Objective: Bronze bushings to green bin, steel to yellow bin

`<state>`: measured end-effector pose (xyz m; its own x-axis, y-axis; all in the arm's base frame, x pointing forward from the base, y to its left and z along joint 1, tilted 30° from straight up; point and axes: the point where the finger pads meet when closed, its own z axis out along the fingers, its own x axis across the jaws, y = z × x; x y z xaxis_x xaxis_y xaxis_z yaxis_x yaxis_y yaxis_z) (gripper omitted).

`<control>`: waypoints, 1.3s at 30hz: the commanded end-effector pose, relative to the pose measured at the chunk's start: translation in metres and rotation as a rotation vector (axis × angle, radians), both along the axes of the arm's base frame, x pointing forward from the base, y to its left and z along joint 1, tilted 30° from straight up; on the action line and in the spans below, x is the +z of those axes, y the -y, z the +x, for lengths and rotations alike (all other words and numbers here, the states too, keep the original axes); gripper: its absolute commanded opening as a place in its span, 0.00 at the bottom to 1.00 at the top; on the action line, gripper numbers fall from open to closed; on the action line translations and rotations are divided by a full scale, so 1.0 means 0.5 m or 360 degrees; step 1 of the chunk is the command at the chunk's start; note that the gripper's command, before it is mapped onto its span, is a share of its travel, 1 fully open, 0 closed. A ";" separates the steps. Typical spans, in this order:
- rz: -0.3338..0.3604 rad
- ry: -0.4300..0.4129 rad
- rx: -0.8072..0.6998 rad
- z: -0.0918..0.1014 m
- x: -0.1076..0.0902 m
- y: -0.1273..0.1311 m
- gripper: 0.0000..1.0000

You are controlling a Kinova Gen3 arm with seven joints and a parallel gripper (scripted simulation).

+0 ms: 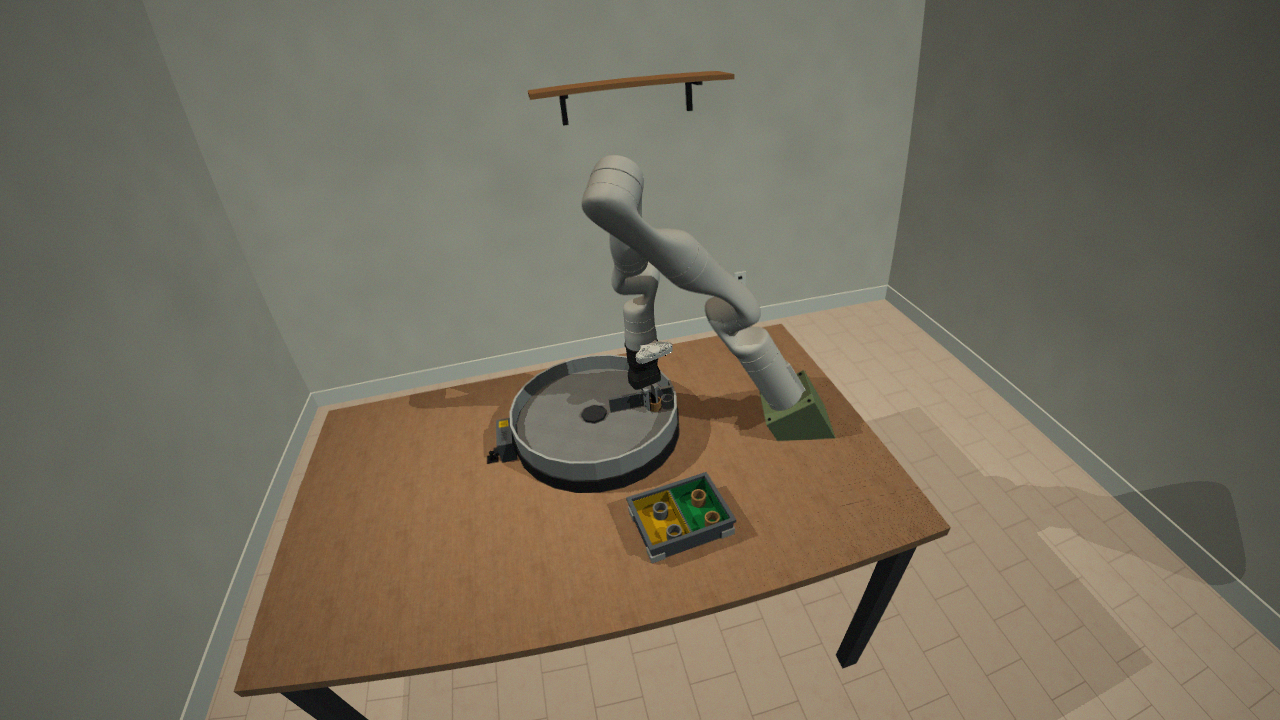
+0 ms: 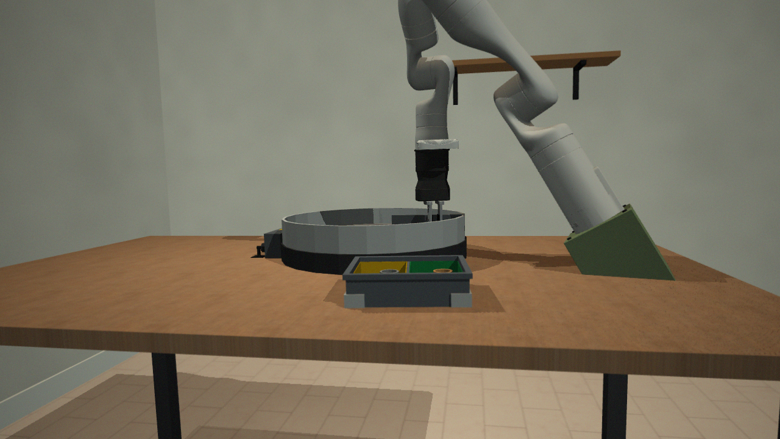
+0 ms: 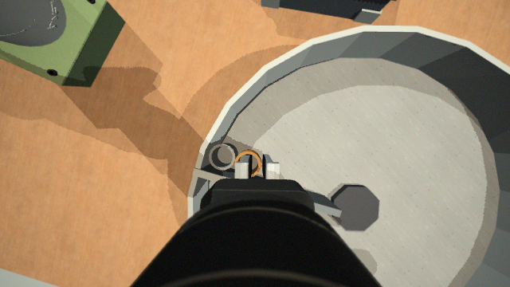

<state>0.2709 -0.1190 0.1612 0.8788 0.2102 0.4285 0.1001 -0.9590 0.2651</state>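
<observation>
A bronze bushing (image 1: 656,405) (image 3: 249,152) stands on the turntable (image 1: 554,438) (image 2: 359,237) (image 3: 378,131) near its wall. A steel bushing (image 1: 666,401) (image 3: 211,156) stands beside it, nearer the wall. My gripper (image 1: 651,399) (image 2: 434,217) (image 3: 256,162) points down inside the turntable's wall, fingers partly apart. In the wrist view one finger overlaps the bronze ring's opening and the other is just outside its rim; the fingertips' exact height is hidden. The yellow bin (image 1: 647,519) (image 2: 365,267) holds two steel bushings, the green bin (image 1: 693,514) (image 2: 425,266) two bronze ones.
A dark guide bar (image 1: 624,403) (image 3: 327,204) runs from near the hub (image 1: 593,413) (image 3: 356,207) to the wall, close to the fingers. A small box (image 1: 503,438) (image 2: 272,244) sits at the turntable's left. The green arm base (image 1: 799,420) (image 2: 616,248) (image 3: 93,48) stands to the right.
</observation>
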 end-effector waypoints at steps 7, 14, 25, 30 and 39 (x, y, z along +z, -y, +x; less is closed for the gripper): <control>0.0013 0.0006 -0.0009 0.004 -0.010 0.003 0.40; 0.0013 0.0006 -0.0009 0.004 -0.010 0.003 0.40; 0.0012 0.0003 -0.0007 0.004 -0.010 0.003 0.00; 0.0013 0.0004 -0.0006 0.005 -0.009 0.003 0.00; 0.0013 0.0004 -0.0006 0.005 -0.009 0.003 0.00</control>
<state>0.2733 -0.1202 0.1565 0.8787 0.2036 0.4318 0.0961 -0.9614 0.2577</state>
